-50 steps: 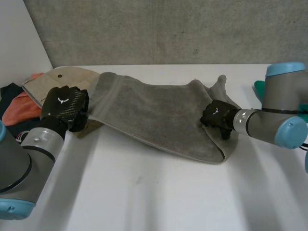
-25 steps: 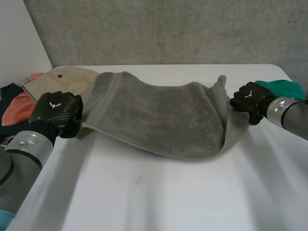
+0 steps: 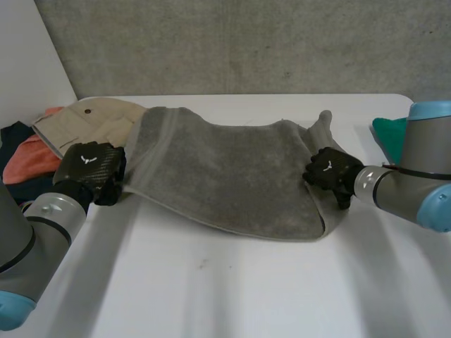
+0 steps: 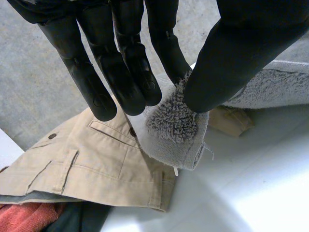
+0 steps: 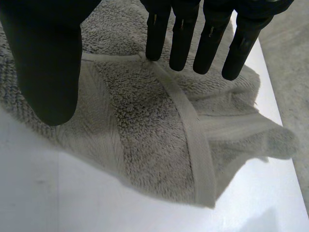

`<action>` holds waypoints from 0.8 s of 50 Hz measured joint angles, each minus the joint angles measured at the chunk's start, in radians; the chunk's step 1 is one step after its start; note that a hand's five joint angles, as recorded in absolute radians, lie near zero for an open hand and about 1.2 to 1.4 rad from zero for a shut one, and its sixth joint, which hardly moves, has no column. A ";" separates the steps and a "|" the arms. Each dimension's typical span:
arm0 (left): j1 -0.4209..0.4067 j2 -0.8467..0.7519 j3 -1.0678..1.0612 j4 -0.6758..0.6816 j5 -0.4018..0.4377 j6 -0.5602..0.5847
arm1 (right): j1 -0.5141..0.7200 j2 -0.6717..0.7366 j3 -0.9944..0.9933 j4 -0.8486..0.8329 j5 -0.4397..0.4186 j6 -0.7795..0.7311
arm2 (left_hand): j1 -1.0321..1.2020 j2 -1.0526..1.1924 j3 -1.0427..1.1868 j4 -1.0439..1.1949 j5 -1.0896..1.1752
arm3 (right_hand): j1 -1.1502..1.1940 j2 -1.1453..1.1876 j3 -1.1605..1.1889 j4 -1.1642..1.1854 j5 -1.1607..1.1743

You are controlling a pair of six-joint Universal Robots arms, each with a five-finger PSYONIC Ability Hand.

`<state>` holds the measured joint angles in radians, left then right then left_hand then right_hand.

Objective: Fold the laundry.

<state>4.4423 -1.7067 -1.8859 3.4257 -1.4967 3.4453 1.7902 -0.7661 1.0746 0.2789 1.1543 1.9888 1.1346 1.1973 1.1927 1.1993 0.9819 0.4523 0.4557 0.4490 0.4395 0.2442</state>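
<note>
Over towel (image 3: 225, 176), right robot hand (image 3: 327, 169) back (straight-fingered), left robot hand (image 3: 88, 164) pinching corner

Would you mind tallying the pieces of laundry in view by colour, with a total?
Grey: 1, the grey towel
Beige: 1, the beige garment
Orange: 1, the orange cloth
Dark: 1, the dark cloth
Green: 1, the green cloth
Total: 5

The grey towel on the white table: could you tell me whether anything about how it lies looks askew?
Yes. The grey terry towel lies crooked and rumpled: by the right hand its end is bunched, one corner sticking out, and the end pinched by the left hand overlaps the beige trousers.
</note>
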 measured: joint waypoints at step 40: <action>0.035 0.158 -0.060 -0.266 0.055 0.167 | -0.054 -0.257 0.252 -0.033 -0.092 0.040 | 0.000 0.000 0.000 0.000 0.000 | 0.036 0.029 0.037 0.041 0.035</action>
<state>4.4774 -1.5486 -1.9460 3.1593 -1.4418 3.6128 1.7362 -1.0226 1.3270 0.2461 1.0625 2.0284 1.1346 1.1973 1.1927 1.1993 0.9819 0.4887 0.4843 0.4856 0.4805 0.2796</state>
